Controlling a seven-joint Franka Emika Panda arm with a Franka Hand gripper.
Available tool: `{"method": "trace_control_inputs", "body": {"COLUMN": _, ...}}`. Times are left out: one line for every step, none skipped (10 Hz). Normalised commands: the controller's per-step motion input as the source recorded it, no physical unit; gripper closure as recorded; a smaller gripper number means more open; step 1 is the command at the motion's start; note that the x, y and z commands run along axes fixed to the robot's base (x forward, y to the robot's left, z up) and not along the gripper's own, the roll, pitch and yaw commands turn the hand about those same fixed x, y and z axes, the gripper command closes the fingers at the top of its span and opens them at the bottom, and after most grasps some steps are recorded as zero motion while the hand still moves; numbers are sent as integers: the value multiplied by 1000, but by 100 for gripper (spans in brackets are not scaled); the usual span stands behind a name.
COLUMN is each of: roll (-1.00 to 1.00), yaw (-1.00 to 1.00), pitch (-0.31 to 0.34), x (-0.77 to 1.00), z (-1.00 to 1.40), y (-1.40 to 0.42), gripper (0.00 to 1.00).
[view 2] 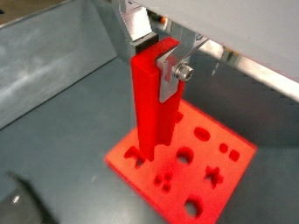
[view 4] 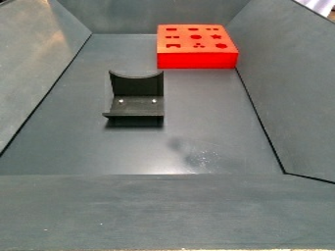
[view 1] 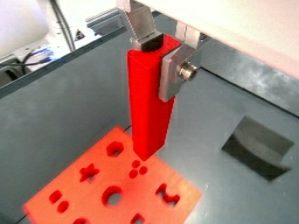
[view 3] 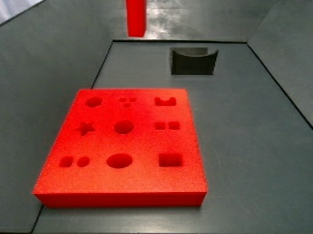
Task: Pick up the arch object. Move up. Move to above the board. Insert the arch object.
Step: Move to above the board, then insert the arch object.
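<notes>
Gripping the arch object (view 1: 152,96) near its top, the tool (view 1: 160,54) has its plates clamped on it, high above the board (view 1: 73,186). Risk, I judge: descending misaligned, the post could hit a recess edge and tilt.
</notes>
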Motion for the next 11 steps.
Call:
{"method": "trace_control_inputs", "body": {"roll": 51, "yaw": 6, "pitch": 134, "x": 198, "z": 105, "y": -348, "gripper": 100}}
{"method": "trace_control_inputs", "body": {"roll": 56, "yaw": 7, "pitch": 126, "x": 157, "z": 76, "y": -253, "gripper": 100}}
{"method": "trace_control_inputs", "body": {"roll": 0, "yaw": -66, "pitch": 0, "x": 54, "z": 0, "y": 0, "gripper": 100}}
{"method": "trace_control_inputs", "body": {"roll": 0, "yaw": -69, "pitch": 0, "x": 60, "z": 0, "y": 0, "gripper": 100}}
{"method": "trace_control_inputs", "body": {"roll": 0, "yaw": -66, "pitch": 0, "x": 57, "z": 0, "y": 0, "gripper": 100}}
{"method": "trace_control_inputs", "body": {"roll": 0, "yaw": -51, "pitch": 0, "x": 43, "z": 0, "y": 0, "gripper": 100}}
{"method": "trace_control_inputs", "body": {"roll": 0, "yaw": -6, "pitch": -13, "x": -74, "z": 0, "y": 0, "gripper": 100}}
{"method": "trace_control_inputs", "body": {"roll": 93, "yaw": -220, "pitch": -91, "x": -311, "z": 0, "y": -237, "gripper": 100}}
{"method": "trace_control_inputs", "body": {"roll": 0, "yaw": -1000, "pitch": -27, "x": 0, "z": -191, "y": 0, "gripper": 100}}
{"method": "trace_control_inputs", "body": {"roll": 0, "yaw": -1000, "pitch": -16, "x": 0, "z": -217, "y": 0, "gripper": 100}}
{"method": "trace_control_inputs", "body": {"roll": 0, "yaw": -1000, "pitch": -7, "x": 0, "z": -269, "y": 0, "gripper": 100}}
